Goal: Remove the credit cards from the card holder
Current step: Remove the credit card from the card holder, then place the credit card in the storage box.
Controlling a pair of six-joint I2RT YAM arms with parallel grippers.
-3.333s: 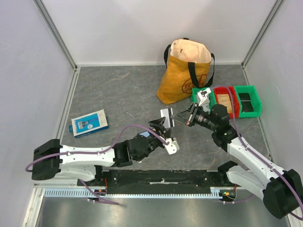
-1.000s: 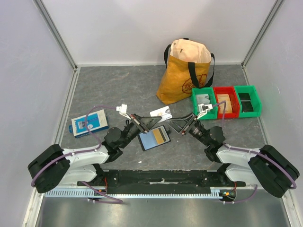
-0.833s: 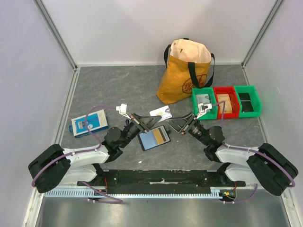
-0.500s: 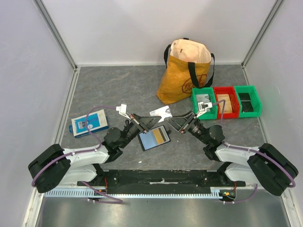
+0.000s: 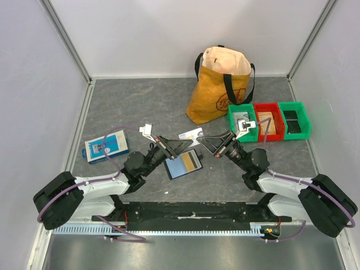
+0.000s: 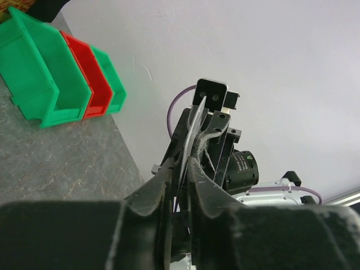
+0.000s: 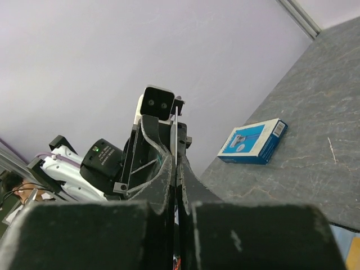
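**One card held up between the two grippers, holder lying open below**

From above, the card holder (image 5: pixel 168 167) lies open on the grey counter (image 5: pixel 140 107), just in front of the two arms. A blue-grey card (image 5: pixel 179 166) and an orange card (image 5: pixel 193 162) sit in it. Only this overhead view takes in the whole holder.

Just behind it, a pale credit card (image 5: pixel 191 134) is up off the counter. The left gripper (image 5: pixel 181 145) and the right gripper (image 5: pixel 207 140) point at each other with this card between them.

The wrist cameras show the grip, which is too small to read from above. In the right wrist view the right gripper (image 7: pixel 176 163) is clenched on the card (image 7: pixel 176 132), seen edge-on as a thin line between its fingers. Beyond it are the other wrist and the blue-and-white box (image 7: pixel 253 142) on the counter.

In the left wrist view the card (image 6: pixel 192 132) again shows edge-on. It rises out of the left gripper (image 6: pixel 181 169) toward the opposite gripper. A slim gap shows between the left fingers, and I cannot tell whether they bear on the card.

That view also catches the green bin (image 6: pixel 39 84), the red bin (image 6: pixel 84 79) and a second green bin (image 6: pixel 109 79) in a row. Overhead, they stand beside the yellow tote bag (image 5: pixel 219 84), and the box (image 5: pixel 107 146) lies well off to the left.
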